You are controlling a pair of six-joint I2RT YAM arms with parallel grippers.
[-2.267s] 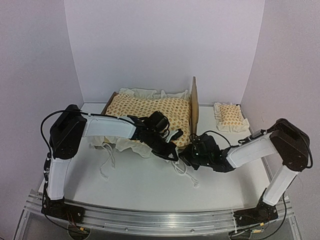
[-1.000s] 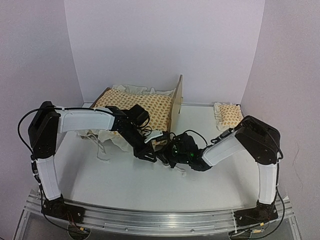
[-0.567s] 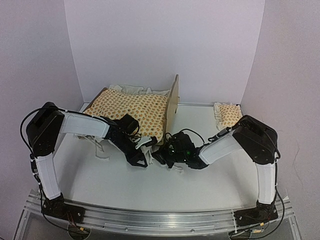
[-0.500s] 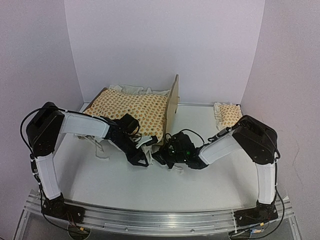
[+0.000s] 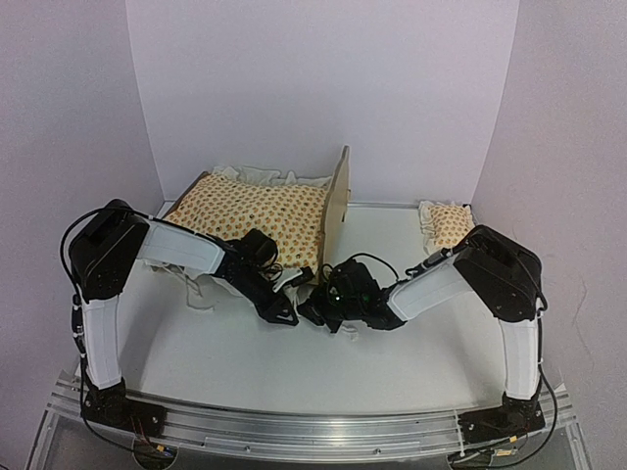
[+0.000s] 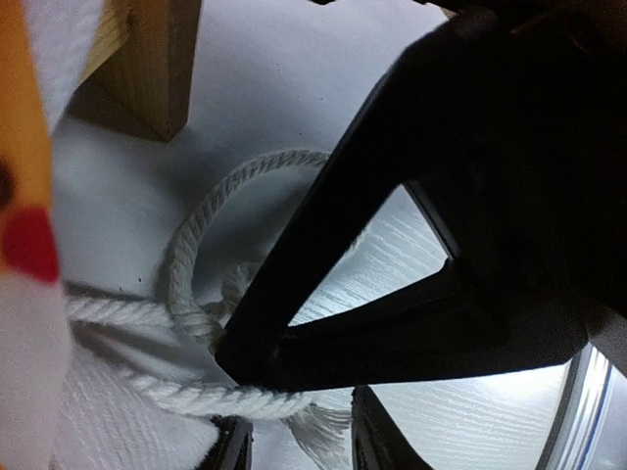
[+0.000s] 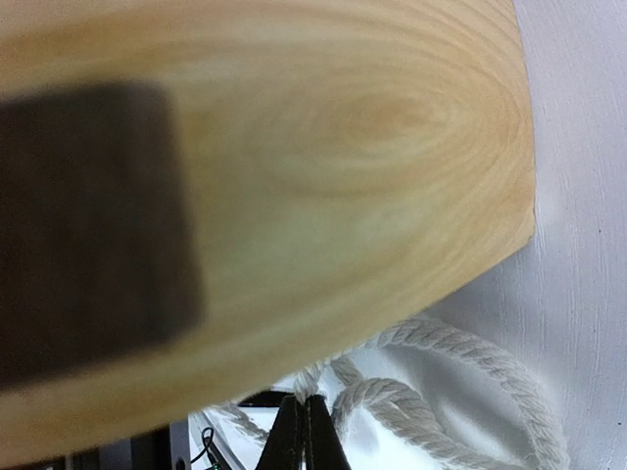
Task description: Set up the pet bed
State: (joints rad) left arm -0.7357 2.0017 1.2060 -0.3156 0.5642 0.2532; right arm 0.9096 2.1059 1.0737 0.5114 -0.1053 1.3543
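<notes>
left fingers: left gripper (image 6: 299, 446) part open, tips cut off at the bottom of the wrist view. The frayed end of a white cord (image 6: 186, 264) sits in the gap; held or not, can't tell.
right fingers: right gripper (image 7: 301, 431) fully closed, tips right at the cord's knot. Pinching or only touching, can't tell.
grippers: nearly touching each other, low over the worktop (image 5: 294, 367), just in front of the bed's near corner. The right one blocks most of the left wrist view.
pet bed: pet bed (image 5: 339, 196) at the worktop's back-left, headboard upright at its right end. Blurred plywood fills the right wrist view, with a dark patch I can't identify.
cushion: cushion (image 5: 255, 211) lies on the frame and hides the base and rails.
pillow: pillow (image 5: 446, 225) at the back-right corner, well apart from the bed.
surface: white, matte; metal rail (image 5: 313, 426) along the near edge.
room: plain pale walls (image 5: 323, 78) on three sides.
</notes>
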